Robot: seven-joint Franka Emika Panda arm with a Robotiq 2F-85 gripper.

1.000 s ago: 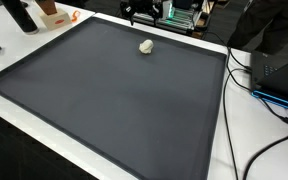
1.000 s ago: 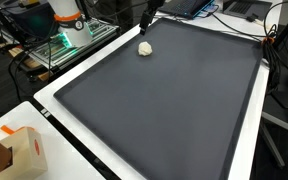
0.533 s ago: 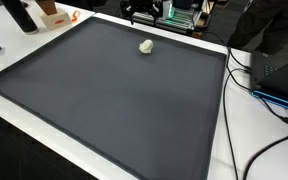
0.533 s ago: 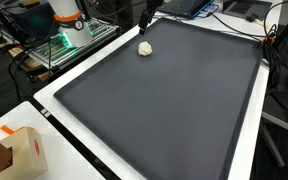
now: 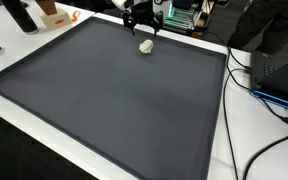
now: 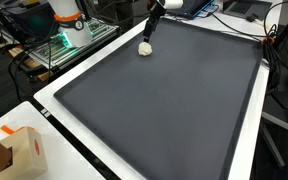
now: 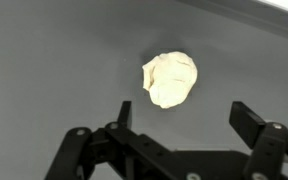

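Wrist view, lower edge of the frame: the gripper shows its two black fingers set wide apart, with nothing between them. Just above that gap, near the middle of the frame, a cream-coloured lump lies on the dark mat. It is crumpled and roughly round, and neither finger touches it.

In an exterior view, a pale beige box sits at the lower left, off the mat on the white table edge. The mat fills most of the frame beyond it. The lump rests in the upper part of the frame, close to the mat's far edge. The gripper hangs right above it, still several centimetres clear as far as can be told at this size.

In an exterior view, cables trail down the right side of the frame beside the mat, with a black case above them. The lump lies at upper centre. The gripper stands over it with its fingers spread and holds nothing.
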